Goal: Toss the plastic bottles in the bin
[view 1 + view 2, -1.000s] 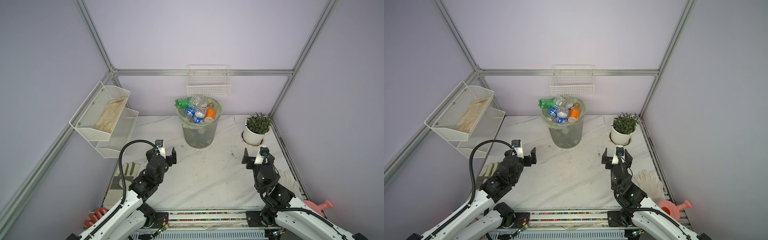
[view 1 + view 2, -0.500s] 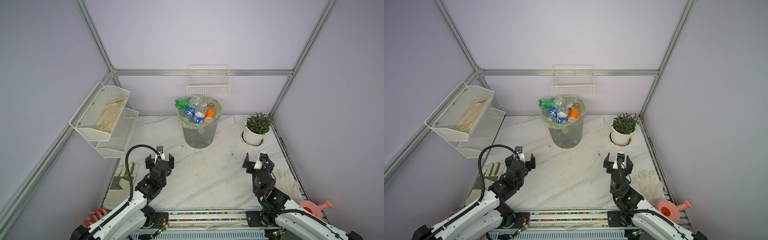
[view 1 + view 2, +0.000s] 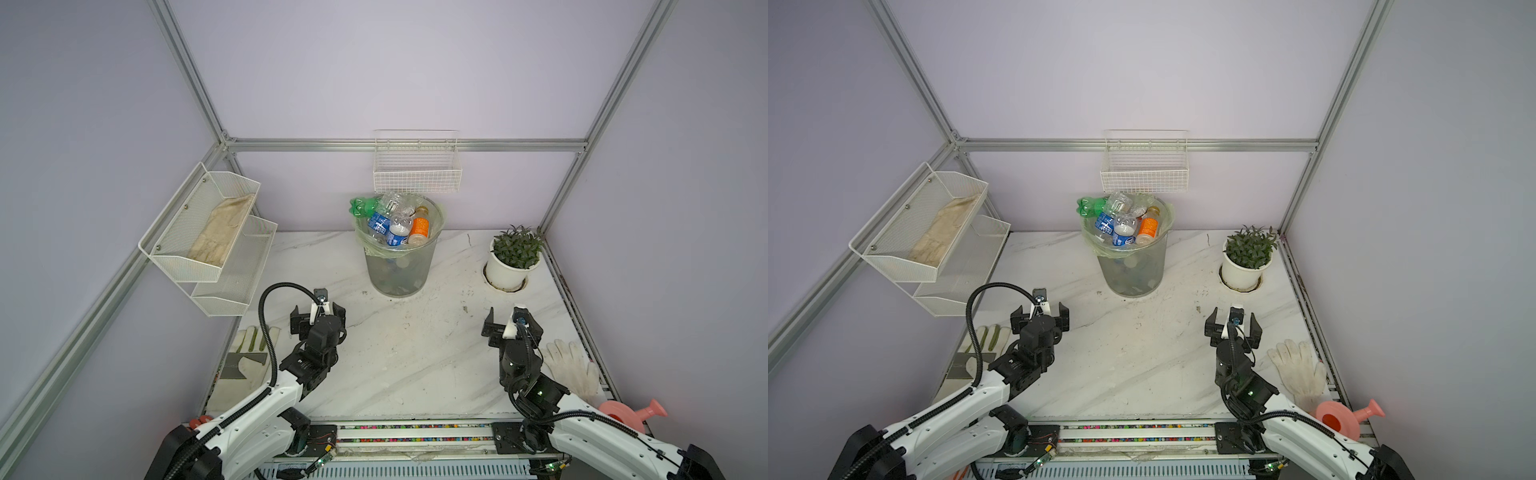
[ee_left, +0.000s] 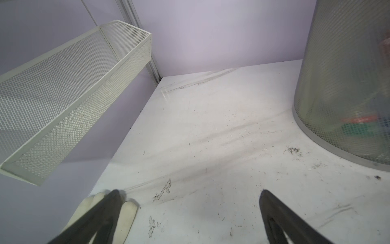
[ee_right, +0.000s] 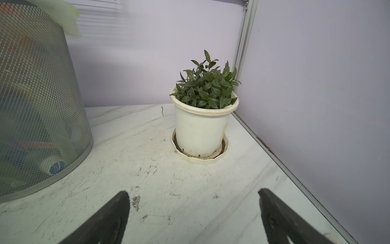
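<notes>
We see a tall round grey wire-mesh bin (image 3: 399, 274) w/ pale green liner at the back-centre of the white marble desk (image 3: 415, 361). It's heaped to the rim w/ small clear plastic bottles (image 3: 395, 226), blue & orange labels, plus one green. Left fingers (image 3: 296, 322) & right fingers (image 3: 489, 329) are spread wide apart, holding nothing, near the desk front, well apart from the bin.

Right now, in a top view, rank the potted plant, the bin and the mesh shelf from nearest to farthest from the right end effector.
1. potted plant, back right corner, just beyond the right end effector.
2. bin, back centre.
3. mesh shelf, on the left wall.
</notes>
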Controlling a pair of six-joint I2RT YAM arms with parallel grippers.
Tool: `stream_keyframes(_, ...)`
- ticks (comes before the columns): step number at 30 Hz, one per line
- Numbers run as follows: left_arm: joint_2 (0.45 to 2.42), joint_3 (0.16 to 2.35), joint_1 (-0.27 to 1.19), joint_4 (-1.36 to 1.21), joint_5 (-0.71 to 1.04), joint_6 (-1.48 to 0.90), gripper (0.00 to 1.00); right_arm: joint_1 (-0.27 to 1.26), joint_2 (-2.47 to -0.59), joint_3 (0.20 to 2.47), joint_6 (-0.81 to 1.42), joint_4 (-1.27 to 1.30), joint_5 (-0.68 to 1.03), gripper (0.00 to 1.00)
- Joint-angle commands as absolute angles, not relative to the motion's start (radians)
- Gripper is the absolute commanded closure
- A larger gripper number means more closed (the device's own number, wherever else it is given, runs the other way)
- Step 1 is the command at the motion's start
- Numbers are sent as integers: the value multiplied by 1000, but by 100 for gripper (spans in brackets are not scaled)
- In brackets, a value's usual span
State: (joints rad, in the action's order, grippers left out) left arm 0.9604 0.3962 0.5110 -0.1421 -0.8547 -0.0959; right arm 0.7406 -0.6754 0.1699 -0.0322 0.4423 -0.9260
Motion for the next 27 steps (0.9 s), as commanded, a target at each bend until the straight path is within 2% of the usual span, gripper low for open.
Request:
stream_keyframes(1,1017,402,488,-261,-899,-44,0,736,-691,169,-31,511,-965,3)
stream_keyframes(10,1106,298,465,-403,-937,-70,0,692,-707,153,-43,592,-942,3)
stream_keyframes(15,1107,315,457,-354,-923,-98,0,634,-768,153,-47,665,-893,3)
stream_keyframes(27,1184,302,428,-555,-937,-54,0,465,-964,164,3,884,-807,4)
